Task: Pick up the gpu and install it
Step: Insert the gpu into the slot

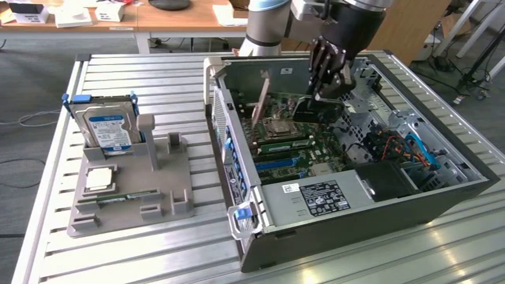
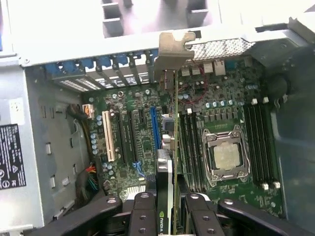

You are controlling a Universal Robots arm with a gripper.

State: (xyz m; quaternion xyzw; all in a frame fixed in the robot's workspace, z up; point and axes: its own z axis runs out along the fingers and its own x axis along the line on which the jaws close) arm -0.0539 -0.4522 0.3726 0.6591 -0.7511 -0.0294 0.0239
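The gpu (image 2: 169,182) is a thin card seen edge-on, with its greyish-tan bracket (image 2: 174,46) at the case's rear slot openings. My gripper (image 2: 167,204) is shut on the card's near end, one black finger (image 2: 142,211) on each side. The card hangs over the motherboard (image 2: 138,132), between the blue slot (image 2: 153,130) and the memory slots. Whether it sits in a slot I cannot tell. In the exterior view my gripper (image 1: 327,94) reaches down into the open computer case (image 1: 442,195), and the gpu (image 1: 314,110) shows dark beneath it.
A grey fixture (image 1: 130,204) stands on the slatted table at the exterior view's left, holding a hard drive (image 1: 109,127), a processor chip (image 1: 101,177) and a memory stick (image 1: 126,195). Inside the case are the processor socket (image 2: 226,155), the power supply (image 1: 323,198) and cables (image 1: 402,148).
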